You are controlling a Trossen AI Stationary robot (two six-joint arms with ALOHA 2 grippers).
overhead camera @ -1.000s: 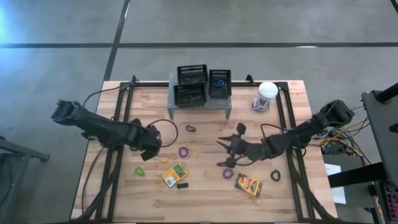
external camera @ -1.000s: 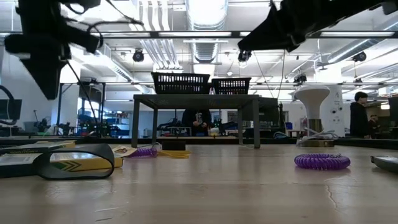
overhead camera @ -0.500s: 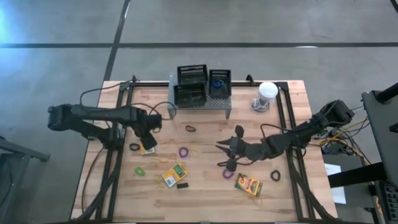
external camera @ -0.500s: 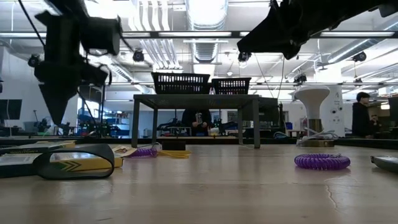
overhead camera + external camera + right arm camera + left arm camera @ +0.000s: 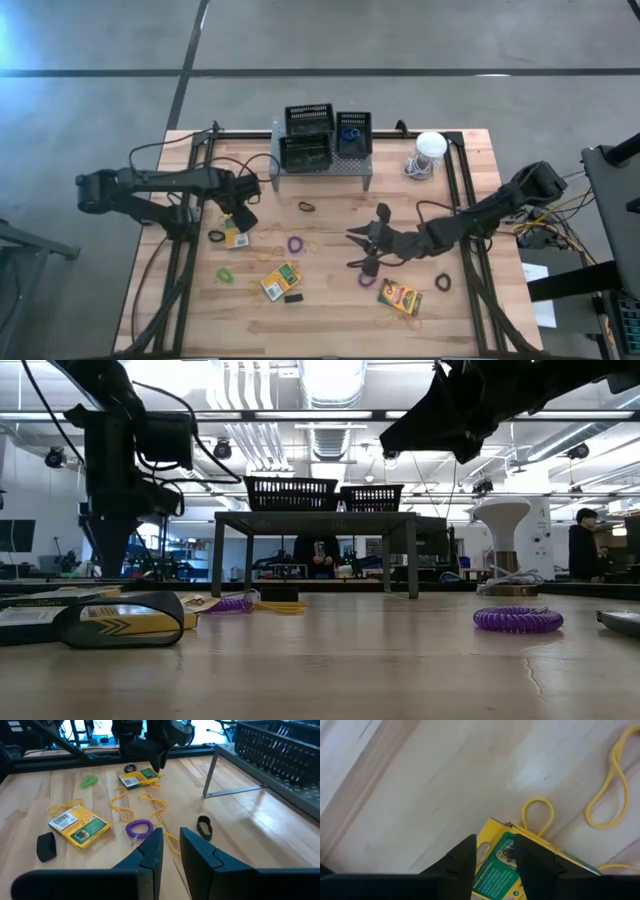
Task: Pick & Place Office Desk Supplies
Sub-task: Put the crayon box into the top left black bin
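Note:
My left gripper (image 5: 240, 218) hangs pointing down just over a yellow-orange crayon box (image 5: 236, 237) at the table's left. In the left wrist view its fingers, a little open (image 5: 495, 841), stand to either side of the end of that box (image 5: 496, 866), apart from it. My right gripper (image 5: 360, 248) waits above the table's middle right with its fingers a narrow gap apart (image 5: 171, 834), holding nothing. A purple coil (image 5: 140, 827) and a black band (image 5: 204, 826) lie ahead of it. Two more crayon boxes (image 5: 282, 282) (image 5: 400, 297) lie flat near the near edge.
Three black lattice baskets (image 5: 308, 122) sit on a grey shelf (image 5: 322, 172) at the far edge, with a white round object (image 5: 430, 148) to its right. Loose bands lie about: purple (image 5: 296, 243), green (image 5: 226, 273), black (image 5: 306, 207) (image 5: 443, 283). A tiny black block (image 5: 293, 297) lies nearby.
My left arm has stretched out and its gripper has come down toward the crayon box at the left, which it covered from above a second ago and which now shows beside it. The right arm has kept still.

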